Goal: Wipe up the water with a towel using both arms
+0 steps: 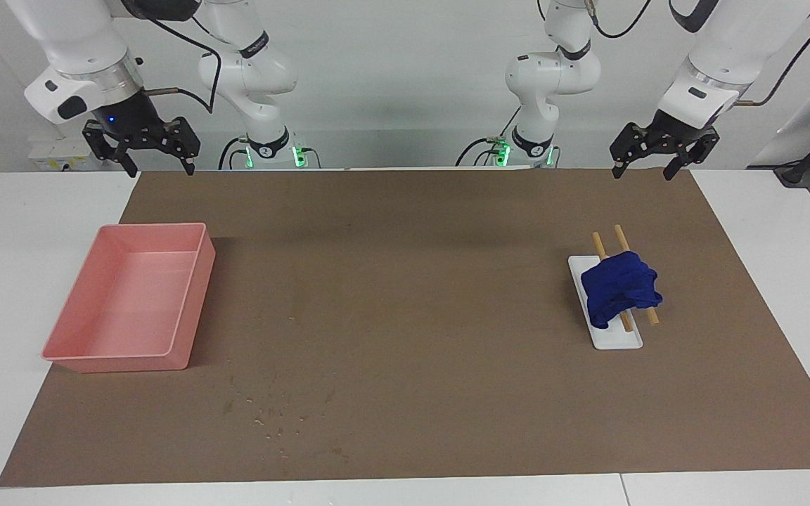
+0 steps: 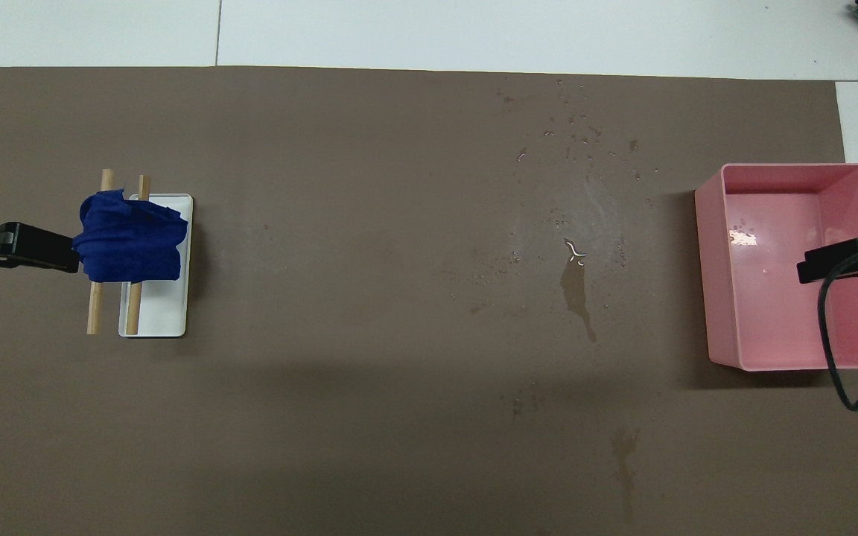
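The navy-blue towel lies bunched over two wooden sticks on a small white tray toward the left arm's end of the table. Water shows as scattered droplets and a small streak on the brown mat, between the towel and the pink tray. My left gripper hangs open, high in the air, with nothing in it. One of its fingers shows beside the towel from above. My right gripper hangs open and holds nothing; from above, its finger lies over the pink tray.
A pink tray with a little water inside stands toward the right arm's end. The brown mat covers most of the white table. A black cable droops from the right arm over the tray.
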Controlling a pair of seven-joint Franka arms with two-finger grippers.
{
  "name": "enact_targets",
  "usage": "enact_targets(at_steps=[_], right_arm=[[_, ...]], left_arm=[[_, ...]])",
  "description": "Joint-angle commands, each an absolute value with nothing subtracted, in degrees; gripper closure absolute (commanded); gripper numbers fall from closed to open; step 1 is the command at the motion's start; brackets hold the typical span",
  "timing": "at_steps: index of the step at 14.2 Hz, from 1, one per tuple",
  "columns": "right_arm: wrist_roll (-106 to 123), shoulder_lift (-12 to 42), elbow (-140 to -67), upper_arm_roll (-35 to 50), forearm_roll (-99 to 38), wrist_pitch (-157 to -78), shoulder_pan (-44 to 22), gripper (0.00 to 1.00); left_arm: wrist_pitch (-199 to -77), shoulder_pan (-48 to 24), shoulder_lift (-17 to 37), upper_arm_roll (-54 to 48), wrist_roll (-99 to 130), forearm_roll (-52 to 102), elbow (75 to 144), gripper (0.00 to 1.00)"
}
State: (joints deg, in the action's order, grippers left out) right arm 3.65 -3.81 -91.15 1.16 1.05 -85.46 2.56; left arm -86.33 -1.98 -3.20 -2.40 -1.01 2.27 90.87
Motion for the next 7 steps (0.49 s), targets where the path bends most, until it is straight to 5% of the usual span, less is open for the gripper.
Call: enact_targets(at_steps=[1, 7], right_arm=[[2.55, -4.39, -91.76, 1.49, 0.7, -86.39, 2.81, 0.0], [2.11, -4.39, -91.76, 1.41, 0.7, -87.1, 2.81, 0.0]], left_arm=[[-87.63, -2.46, -4.13, -2.2, -0.88, 1.67, 92.02, 0.0], [-102.44, -1.67, -7.74, -1.93, -0.7, 1.23, 103.08, 0.0]])
